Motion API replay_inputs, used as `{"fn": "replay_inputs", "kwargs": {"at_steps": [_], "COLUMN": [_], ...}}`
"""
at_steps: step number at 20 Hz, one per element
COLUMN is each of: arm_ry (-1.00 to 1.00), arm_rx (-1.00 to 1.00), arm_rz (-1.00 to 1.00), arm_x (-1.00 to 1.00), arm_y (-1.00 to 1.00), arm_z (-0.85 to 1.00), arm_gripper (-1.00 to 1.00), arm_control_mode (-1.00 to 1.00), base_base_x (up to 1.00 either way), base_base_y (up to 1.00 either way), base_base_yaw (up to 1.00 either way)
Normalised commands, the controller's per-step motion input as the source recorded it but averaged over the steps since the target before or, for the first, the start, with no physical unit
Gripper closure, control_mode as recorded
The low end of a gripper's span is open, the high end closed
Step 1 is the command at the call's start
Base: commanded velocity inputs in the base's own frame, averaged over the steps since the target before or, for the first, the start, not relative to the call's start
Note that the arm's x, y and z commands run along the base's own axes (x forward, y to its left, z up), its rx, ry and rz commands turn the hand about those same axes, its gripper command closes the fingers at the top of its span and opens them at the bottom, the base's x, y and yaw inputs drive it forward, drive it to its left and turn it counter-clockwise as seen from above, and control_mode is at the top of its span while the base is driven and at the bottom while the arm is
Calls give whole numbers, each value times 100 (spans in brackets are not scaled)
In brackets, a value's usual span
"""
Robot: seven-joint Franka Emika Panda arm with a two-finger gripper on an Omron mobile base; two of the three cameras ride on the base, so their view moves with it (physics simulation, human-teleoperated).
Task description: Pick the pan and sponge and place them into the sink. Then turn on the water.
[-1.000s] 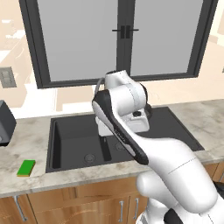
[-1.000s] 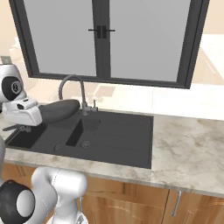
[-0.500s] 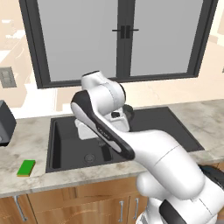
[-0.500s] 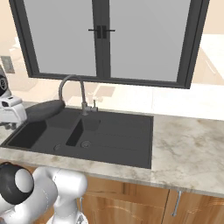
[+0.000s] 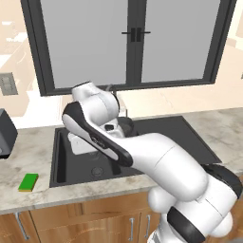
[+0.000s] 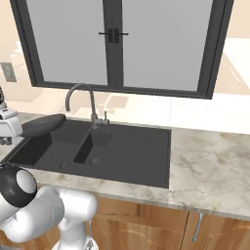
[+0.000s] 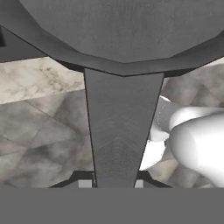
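I carry the pan [image 6: 43,125] by its handle [image 7: 117,131], which runs straight out from between my jaws [image 7: 114,183], so the round dish hangs ahead of my hand, tilted up and clear of the counter [image 6: 205,161]. My jaws are narrow, clamped on that handle. In the right base view the pan hangs over the left end of the sink [image 6: 122,151], above the large basin, not yet set down. The sponge [image 5: 28,182] lies on the counter left of the sink, near the front edge, untouched. No water runs from the faucet [image 6: 80,100].
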Motion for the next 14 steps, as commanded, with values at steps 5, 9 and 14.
{"fn": "replay_inputs", "kwargs": {"at_steps": [5,9,14], "arm_ry": [2,-1,-2], "arm_rx": [0,0,0], "arm_rz": [-4,-1,0], "arm_x": [20,21,19], "arm_y": [31,15,2], "arm_z": [-22,-15,-19], "arm_gripper": [100,100,100], "arm_control_mode": [-100,-100,-100], "base_base_x": [0,0,0], "base_base_y": [0,0,0], "base_base_yaw": [0,0,0]}}
